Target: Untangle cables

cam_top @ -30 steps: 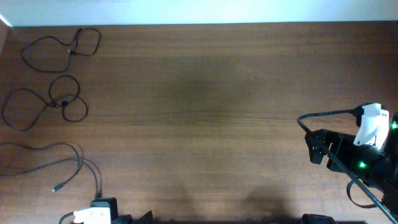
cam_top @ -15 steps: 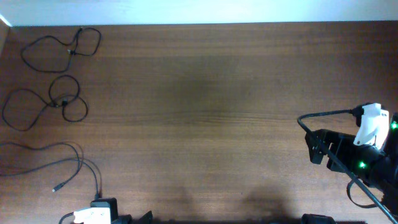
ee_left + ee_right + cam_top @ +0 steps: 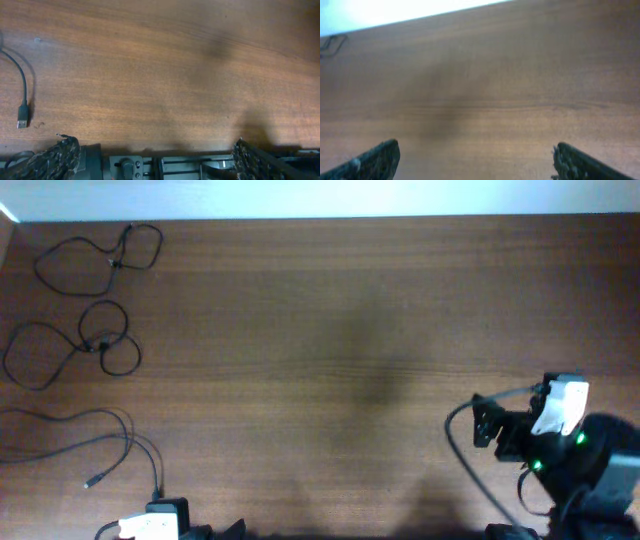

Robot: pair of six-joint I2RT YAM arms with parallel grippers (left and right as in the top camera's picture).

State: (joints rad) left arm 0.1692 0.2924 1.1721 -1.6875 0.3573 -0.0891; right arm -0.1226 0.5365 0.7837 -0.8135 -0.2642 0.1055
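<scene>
Three thin black cables lie apart along the table's left side in the overhead view. One is a loop [image 3: 100, 252] at the far corner, and another is a figure-eight loop [image 3: 85, 345] below it. The third is a long loose cord [image 3: 105, 442] ending in a small plug [image 3: 91, 481]. That plug [image 3: 22, 120] also shows in the left wrist view, left of my left gripper [image 3: 152, 152], which is open over bare wood. My right gripper [image 3: 477, 160] is open and empty too. Overhead, the right gripper [image 3: 486, 425] hangs over the table's right part, far from the cables.
The wooden table [image 3: 320, 330] ends at a pale wall along the far edge. My left arm's wrist shows at the near-left edge, close to the long cord. The thick black cable [image 3: 465, 470] wired to the right arm curves down beside it.
The right arm has moved left and slightly nearer, toward the table's middle. The cables and the left arm have not moved.
</scene>
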